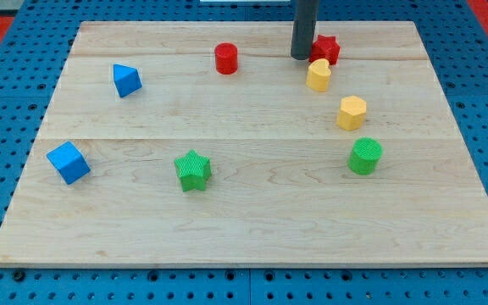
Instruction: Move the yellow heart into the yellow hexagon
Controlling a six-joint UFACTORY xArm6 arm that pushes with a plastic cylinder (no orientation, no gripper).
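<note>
Sitting upright on the counter, the yellow heart lies between my tip and the yellow hexagon; no claw shows, and the rod partly hides the red star.

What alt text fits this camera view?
My tip rests just left of the red star block, above the yellow heart block; the yellow hexagon block sits below-right of the heart. Other coloured blocks are scattered on the wooden board.

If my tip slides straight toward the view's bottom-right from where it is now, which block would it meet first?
Probably the yellow heart. My tip stands just up-left of it, beside the red star. The yellow hexagon lies farther along roughly the same line.
</note>
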